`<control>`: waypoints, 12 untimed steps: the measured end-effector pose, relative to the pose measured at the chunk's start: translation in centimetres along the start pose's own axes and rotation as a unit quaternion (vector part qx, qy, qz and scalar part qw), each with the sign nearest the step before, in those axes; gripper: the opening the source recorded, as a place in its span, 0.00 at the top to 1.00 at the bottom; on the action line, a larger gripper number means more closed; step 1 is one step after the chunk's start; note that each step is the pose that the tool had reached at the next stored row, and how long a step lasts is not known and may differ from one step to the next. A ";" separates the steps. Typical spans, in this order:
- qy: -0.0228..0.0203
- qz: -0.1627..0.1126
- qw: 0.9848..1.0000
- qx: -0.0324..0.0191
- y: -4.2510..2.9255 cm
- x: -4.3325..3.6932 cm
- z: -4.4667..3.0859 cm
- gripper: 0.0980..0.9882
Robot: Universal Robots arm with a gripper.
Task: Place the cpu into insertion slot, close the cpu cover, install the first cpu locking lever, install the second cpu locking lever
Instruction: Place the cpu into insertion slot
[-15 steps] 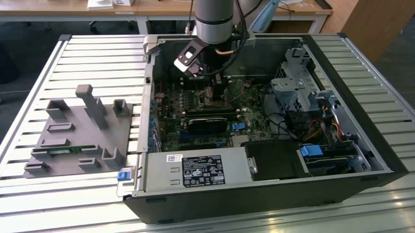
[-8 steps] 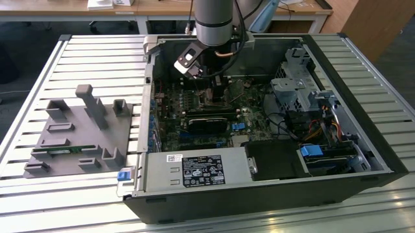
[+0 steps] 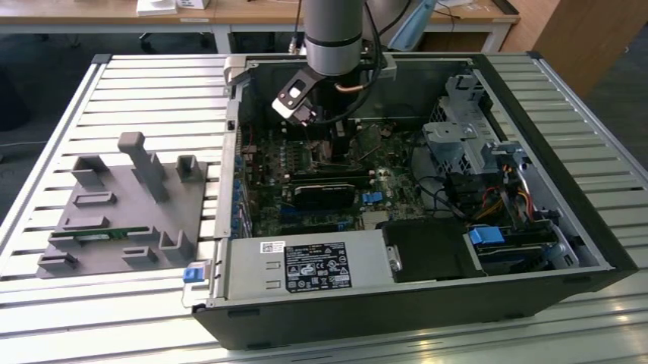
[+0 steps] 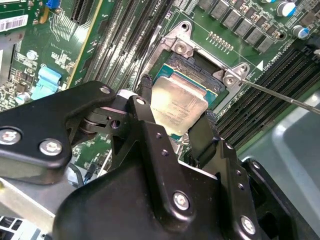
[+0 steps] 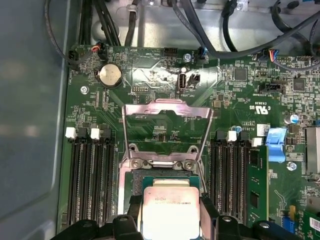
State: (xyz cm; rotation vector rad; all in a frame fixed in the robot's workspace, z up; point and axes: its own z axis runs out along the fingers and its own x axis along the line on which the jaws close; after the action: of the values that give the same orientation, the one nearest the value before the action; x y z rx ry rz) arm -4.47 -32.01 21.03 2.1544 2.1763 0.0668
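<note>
Gripper (image 4: 176,111) clamped on cpu (image 5: 170,207) by two opposite edges. Cpu hangs just over insertion slot (image 4: 196,66), seemingly not seated. Cpu cover (image 5: 166,106) stands raised open beyond. Chip likely light, stiff, smooth-sided; socket pins fragile, so edge grip only.

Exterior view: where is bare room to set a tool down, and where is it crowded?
Free: slatted table beyond the grey fixture and on its near side. Crowded: inside the computer case, where the gripper holds the cpu.
</note>
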 end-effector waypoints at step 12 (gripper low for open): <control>-0.001 0.004 1.000 0.000 -0.07 0.27 0.41 0.50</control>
State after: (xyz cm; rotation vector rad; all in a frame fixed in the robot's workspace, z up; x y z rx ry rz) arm -4.51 -31.75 20.61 2.1624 2.1671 0.0653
